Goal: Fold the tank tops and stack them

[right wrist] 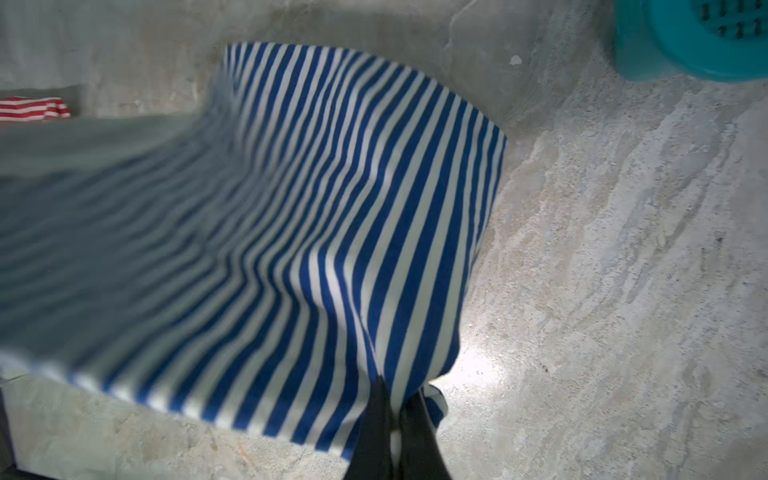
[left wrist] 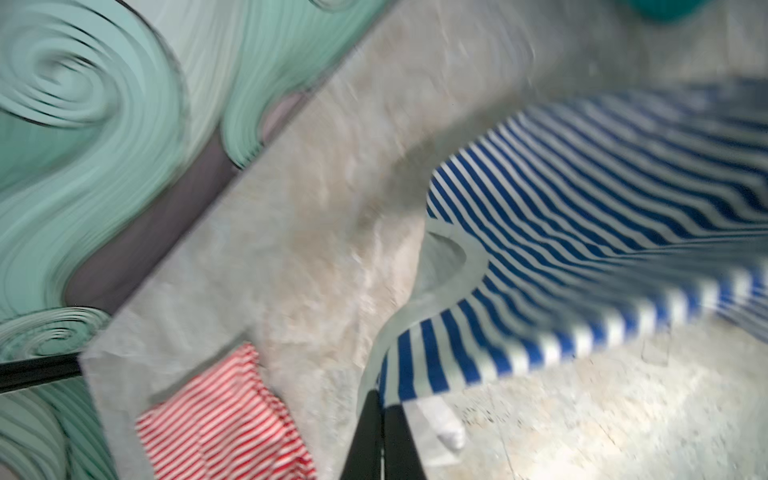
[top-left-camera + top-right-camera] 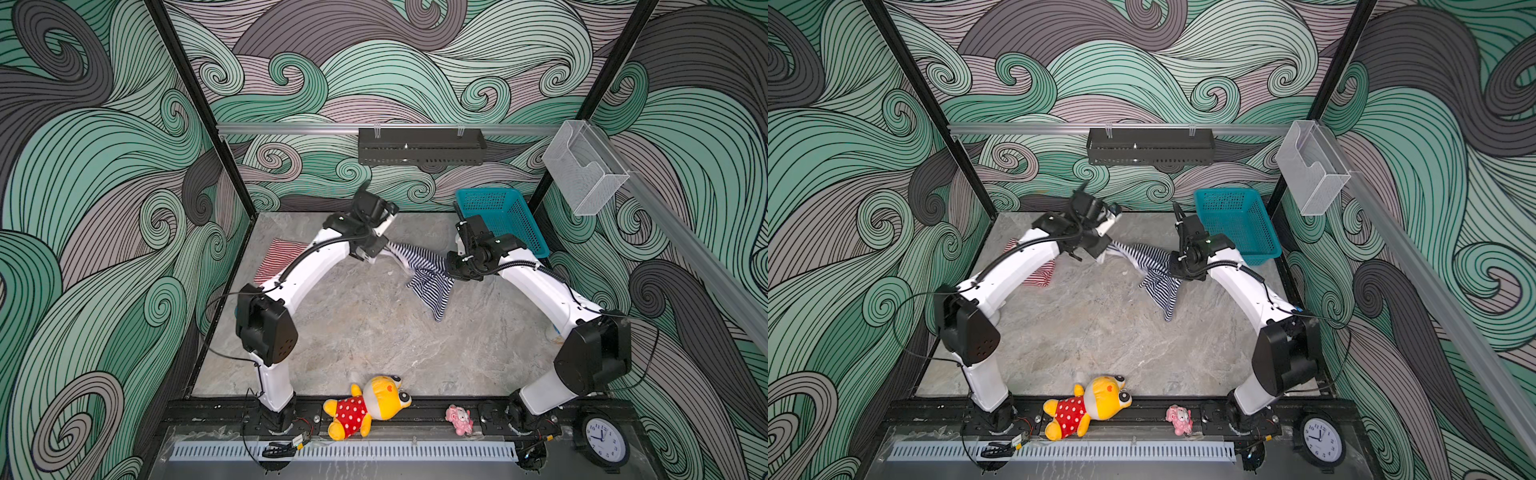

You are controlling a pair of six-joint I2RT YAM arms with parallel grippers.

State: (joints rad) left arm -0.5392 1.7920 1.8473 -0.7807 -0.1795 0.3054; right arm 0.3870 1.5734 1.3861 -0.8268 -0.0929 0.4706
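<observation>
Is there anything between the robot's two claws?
Yes: the navy-and-white tank top spans from the left gripper to the right gripper, each shut on it; both top views show this.

— Underneath everything?
— Grey, marble-veined tabletop [image 3: 374, 340], walled on three sides.
— Lying on it, far left?
— Folded red-and-white tank top [image 3: 280, 257]. Lies flat near the far left corner, partly covered from above in both top views.
— Far right?
— Teal basket [image 3: 511, 220]. Stands in the far right corner, close to both walls.
— Along the near edge?
— Black rail [image 3: 432, 409], with a yellow plush toy [image 3: 365, 409] in a polka-dot dress across it and a small pink toy [image 3: 459, 419] well apart.
</observation>
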